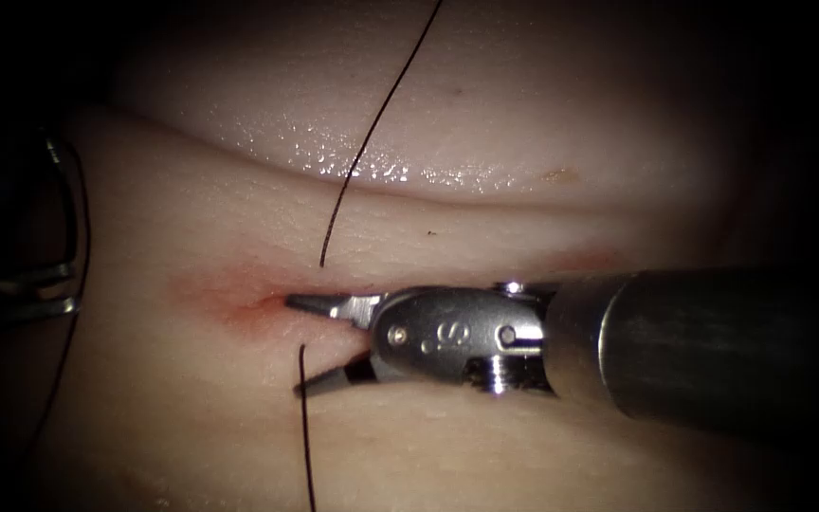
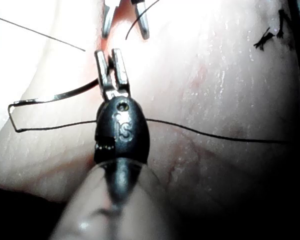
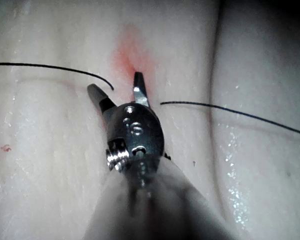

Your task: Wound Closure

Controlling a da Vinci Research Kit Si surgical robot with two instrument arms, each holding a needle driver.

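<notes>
My right tool (image 1: 298,343) comes in from the right and lies along the cut (image 1: 267,301) in the tissue (image 1: 523,123). Its jaws stand open and hold nothing, seen also in the right wrist view (image 3: 117,86). Two loose thread ends lie by the jaws, one above (image 1: 322,264) and one below (image 1: 301,349). At the far left, my left tool (image 1: 74,290) is shut on the curved needle (image 1: 76,213), which is out of the tissue. In the left wrist view the needle (image 2: 55,96) crosses the left tool's (image 2: 111,60) jaws near its pointed end, and thread (image 2: 215,135) trails from its other end.
Red fluid (image 1: 239,308) stains the tissue at the left end of the cut. A glistening fold (image 1: 381,171) runs across above the cut. Short dark cut ends of thread (image 2: 271,34) stand on the tissue in the left wrist view.
</notes>
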